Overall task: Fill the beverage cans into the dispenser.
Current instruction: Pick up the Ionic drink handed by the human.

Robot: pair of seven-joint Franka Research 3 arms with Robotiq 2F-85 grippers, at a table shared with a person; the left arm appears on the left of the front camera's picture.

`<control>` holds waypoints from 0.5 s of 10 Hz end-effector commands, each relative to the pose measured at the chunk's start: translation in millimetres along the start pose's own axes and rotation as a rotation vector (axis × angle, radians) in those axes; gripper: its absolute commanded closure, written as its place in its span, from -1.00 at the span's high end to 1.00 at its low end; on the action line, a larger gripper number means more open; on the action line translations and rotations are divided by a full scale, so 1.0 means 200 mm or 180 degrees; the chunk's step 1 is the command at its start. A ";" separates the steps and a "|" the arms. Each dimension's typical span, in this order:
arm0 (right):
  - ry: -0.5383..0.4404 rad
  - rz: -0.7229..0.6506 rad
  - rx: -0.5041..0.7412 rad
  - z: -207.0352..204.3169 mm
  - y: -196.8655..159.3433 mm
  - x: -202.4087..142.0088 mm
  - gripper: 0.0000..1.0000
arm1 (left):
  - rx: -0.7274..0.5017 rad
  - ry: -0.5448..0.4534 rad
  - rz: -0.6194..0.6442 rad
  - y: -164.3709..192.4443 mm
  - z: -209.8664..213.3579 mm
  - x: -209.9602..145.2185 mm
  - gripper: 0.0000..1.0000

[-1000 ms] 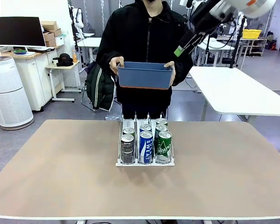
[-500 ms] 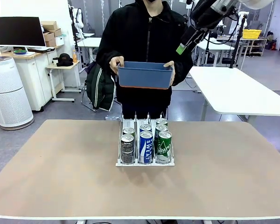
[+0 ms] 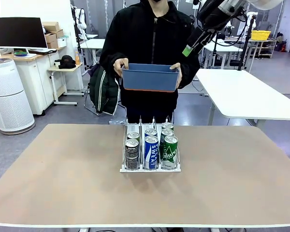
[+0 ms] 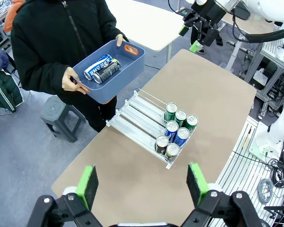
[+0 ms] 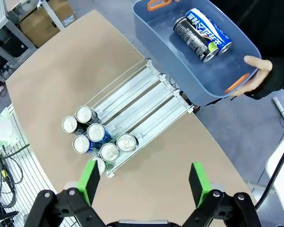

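The dispenser [image 3: 150, 169] sits mid-table [image 3: 232, 183] with seven beverage cans [image 3: 151, 152] bunched at its robot-side end: two dark ones in its left lane, two blue in the middle, three green on the right. The far halves of the lanes are bare. Just past the dispenser's far end a person [image 3: 152, 34] holds a blue bin [image 3: 150, 79], with a blue can [image 5: 206, 26] and a dark can [image 5: 191, 38] lying side by side inside. The left gripper [image 4: 143, 182] is spread wide with nothing in it, high up, off to the left of the dispenser. The right gripper [image 5: 143, 182] is the same, released and empty, up over the dispenser's far right.
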State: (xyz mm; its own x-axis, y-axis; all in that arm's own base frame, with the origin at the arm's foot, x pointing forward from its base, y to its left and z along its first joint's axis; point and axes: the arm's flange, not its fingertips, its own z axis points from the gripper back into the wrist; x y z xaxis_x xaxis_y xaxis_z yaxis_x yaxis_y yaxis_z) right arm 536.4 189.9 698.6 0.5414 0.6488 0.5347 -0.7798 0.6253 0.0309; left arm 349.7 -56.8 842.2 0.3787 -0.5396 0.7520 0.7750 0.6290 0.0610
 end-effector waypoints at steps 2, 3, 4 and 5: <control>-0.0115 -0.0099 0.0079 0.20 0.09 -0.06 1.00 | -0.0029 -0.0048 0.0049 0.00 0.00 0.00 1.00; -0.0055 -0.0110 0.0153 0.27 0.11 -0.08 1.00 | -0.0029 -0.0048 0.0049 0.00 0.00 0.00 1.00; -0.0014 -0.0165 0.0226 0.33 0.12 -0.09 1.00 | -0.0029 -0.0048 0.0049 0.00 0.00 0.00 1.00; -0.0014 -0.0164 0.0201 0.39 0.14 -0.09 1.00 | -0.0029 -0.0048 0.0049 0.00 0.00 0.00 1.00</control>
State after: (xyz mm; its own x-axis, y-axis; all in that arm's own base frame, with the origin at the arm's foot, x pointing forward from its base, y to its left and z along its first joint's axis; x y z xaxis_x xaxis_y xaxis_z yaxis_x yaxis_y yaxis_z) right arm 480.9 167.2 754.3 0.5544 0.6305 0.5432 -0.7811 0.6196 0.0780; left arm 349.8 -56.7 842.1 0.3788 -0.5395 0.7520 0.7750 0.6291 0.0609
